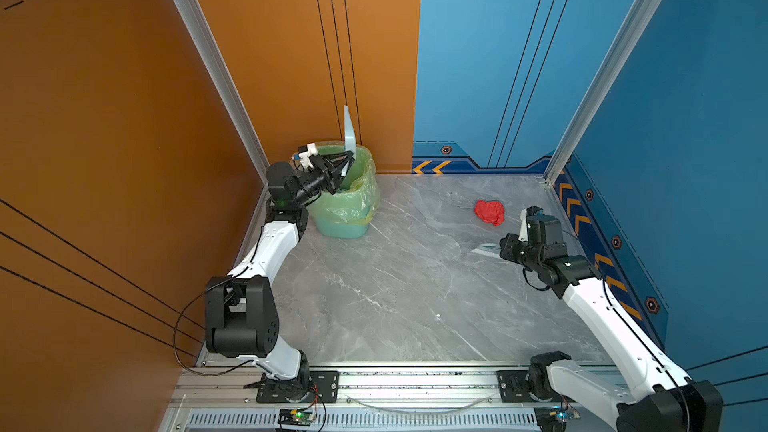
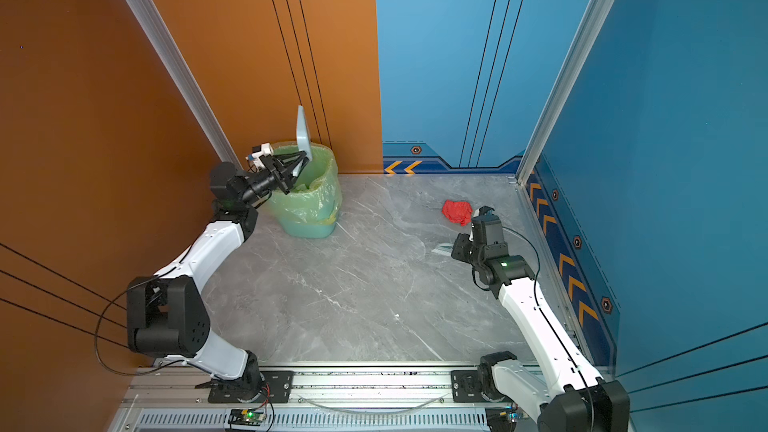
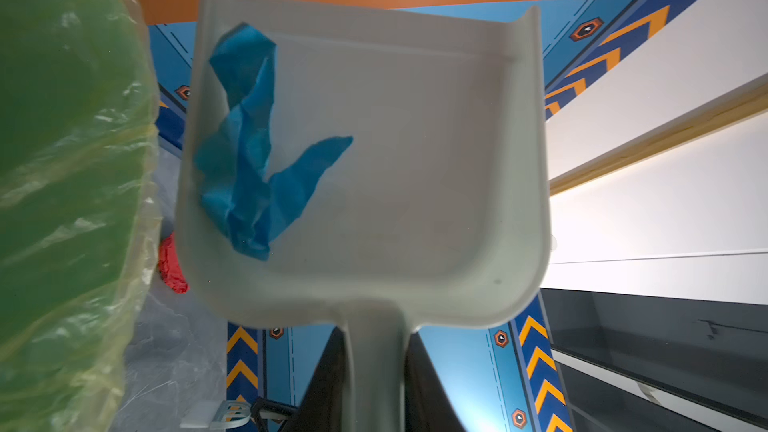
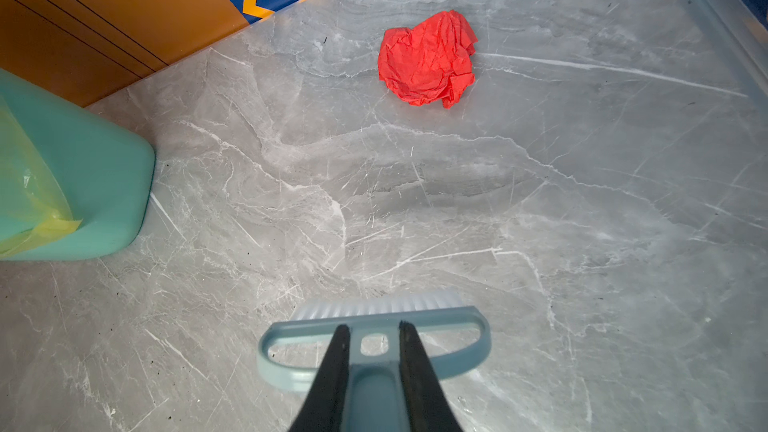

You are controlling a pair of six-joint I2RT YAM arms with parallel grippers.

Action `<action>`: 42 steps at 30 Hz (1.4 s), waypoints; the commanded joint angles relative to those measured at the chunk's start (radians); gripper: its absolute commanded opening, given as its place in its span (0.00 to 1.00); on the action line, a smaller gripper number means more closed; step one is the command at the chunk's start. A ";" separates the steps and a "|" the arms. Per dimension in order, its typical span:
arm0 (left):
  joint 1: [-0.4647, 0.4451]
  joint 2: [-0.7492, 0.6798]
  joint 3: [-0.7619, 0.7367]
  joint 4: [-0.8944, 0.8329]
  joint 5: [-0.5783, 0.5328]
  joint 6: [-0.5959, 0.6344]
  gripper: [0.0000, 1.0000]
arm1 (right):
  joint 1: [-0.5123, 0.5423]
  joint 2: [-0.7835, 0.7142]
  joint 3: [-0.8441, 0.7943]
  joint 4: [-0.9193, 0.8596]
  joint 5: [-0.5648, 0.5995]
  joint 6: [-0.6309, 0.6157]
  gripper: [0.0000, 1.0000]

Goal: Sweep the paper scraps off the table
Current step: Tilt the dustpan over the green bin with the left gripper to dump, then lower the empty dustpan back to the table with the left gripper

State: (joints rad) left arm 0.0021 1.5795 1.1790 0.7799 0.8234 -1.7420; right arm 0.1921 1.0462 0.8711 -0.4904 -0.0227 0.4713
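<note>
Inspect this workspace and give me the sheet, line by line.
Surface: grey marble table, white veins, a few dark specks.
Job's things: red paper wad on the table towards the far right corner; blue paper scrap inside the dustpan.
Clutter: nothing seen.
Hands: left hand shut on the dustpan handle, pan tipped up over the green bin; right hand shut on the brush, bristles short of the red paper wad.
Cables: black cable loops beside the left arm.
Surroundings: orange wall, blue wall.
</note>
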 commanded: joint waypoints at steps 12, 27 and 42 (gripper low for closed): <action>0.010 0.044 -0.070 0.462 -0.076 -0.354 0.00 | 0.007 -0.018 0.011 -0.024 0.021 0.006 0.00; 0.009 0.054 -0.071 0.522 -0.078 -0.392 0.00 | 0.013 -0.006 0.018 -0.020 0.023 0.009 0.00; -0.053 0.009 0.005 0.223 0.021 -0.124 0.00 | 0.015 0.000 0.043 -0.028 0.030 0.001 0.00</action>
State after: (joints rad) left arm -0.0292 1.6176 1.1458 1.0573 0.7994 -1.9518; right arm 0.1986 1.0462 0.8799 -0.4919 -0.0219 0.4713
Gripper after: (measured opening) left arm 0.207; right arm 0.199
